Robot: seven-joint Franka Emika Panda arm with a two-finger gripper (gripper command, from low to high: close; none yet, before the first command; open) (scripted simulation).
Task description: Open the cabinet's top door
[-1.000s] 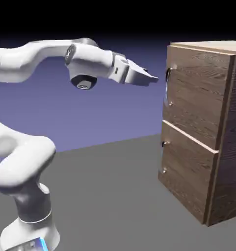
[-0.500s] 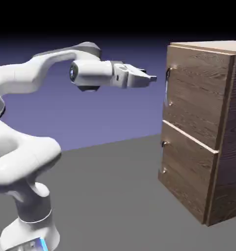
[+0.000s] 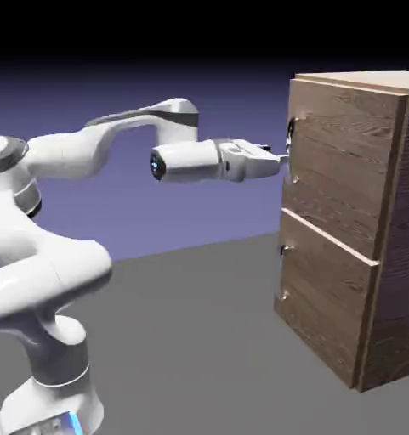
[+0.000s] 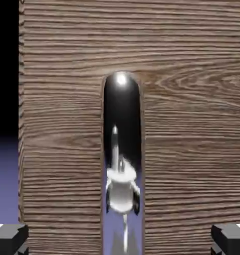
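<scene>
The gripper has its two fingers wide apart, with nothing held between them. It has just moved in closer to the cabinet. A moment ago there was a bigger gap, and now its tips are right by the handle of the top door. The arm has reached out farther too. In the hand view, the shiny handle runs up and down between the two tips, one on each side. It looks lined up well for a grab. Whether a finger touches it, one cannot tell.

The top door is shut, high up on the front of the cabinet, and it hasn't moved. So the getting-close part looks nearly done, but the opening has not begun. Next, the gripper likely needs to go in a tiny bit more, squeeze the handle, and then pull. The handle is thin and smooth, so it might slip out if the squeeze is weak.

Under the top door is the bottom door, shut as well. The cabinet is brown wood with wavy lines. The floor is flat and dark grey. Behind it all is a plain blue-purple wall, going black at the top.
</scene>
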